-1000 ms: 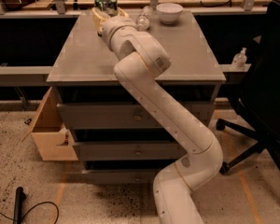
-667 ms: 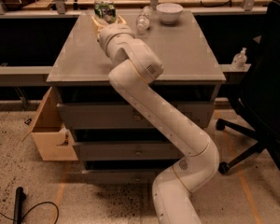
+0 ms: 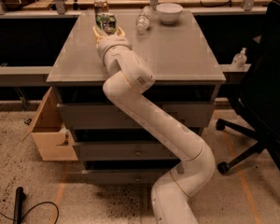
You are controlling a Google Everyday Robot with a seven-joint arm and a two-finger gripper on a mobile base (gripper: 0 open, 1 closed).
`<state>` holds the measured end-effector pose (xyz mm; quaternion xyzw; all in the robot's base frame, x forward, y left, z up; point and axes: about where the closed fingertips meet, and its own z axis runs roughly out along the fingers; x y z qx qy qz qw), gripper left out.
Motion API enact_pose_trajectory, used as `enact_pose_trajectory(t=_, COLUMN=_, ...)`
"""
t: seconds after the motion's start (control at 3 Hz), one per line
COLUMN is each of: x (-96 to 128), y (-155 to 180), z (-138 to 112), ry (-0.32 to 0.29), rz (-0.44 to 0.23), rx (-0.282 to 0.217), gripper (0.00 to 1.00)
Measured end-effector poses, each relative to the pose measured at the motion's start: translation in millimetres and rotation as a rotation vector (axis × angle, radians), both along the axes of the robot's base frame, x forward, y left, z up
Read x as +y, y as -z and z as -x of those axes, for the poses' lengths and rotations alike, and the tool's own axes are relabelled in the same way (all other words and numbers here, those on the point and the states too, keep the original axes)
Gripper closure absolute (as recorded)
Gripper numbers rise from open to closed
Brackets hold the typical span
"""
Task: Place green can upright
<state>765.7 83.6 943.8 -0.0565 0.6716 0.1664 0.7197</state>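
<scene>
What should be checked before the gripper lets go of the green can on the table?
1. Green can held in the gripper: ok, the gripper is closed around it near the table's far edge.
2. Can upright: ok, it stands vertical.
3. Can's base resting on the table: cannot tell, the gripper hides it.
4. Gap to the orange can behind: cannot tell, the two overlap in view.
5. Bottle and bowl out of the way: ok, both sit apart from the can.
</scene>
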Motion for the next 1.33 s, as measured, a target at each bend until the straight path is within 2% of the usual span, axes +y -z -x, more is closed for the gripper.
enact_pose_trajectory(t=0.33, x=1, y=14, z=-1, ry=0.032, rz=0.009, rx=0.006, gripper=1.0)
enact_pose_trajectory(t=0.67, x=2, y=26, z=1, ry=0.049, rz=0.029, rx=0.016, gripper=0.81)
enact_pose_trajectory(t=1.33, x=2, y=44, z=2, ry=0.078, rz=0.056, rx=0.012, gripper=0.36)
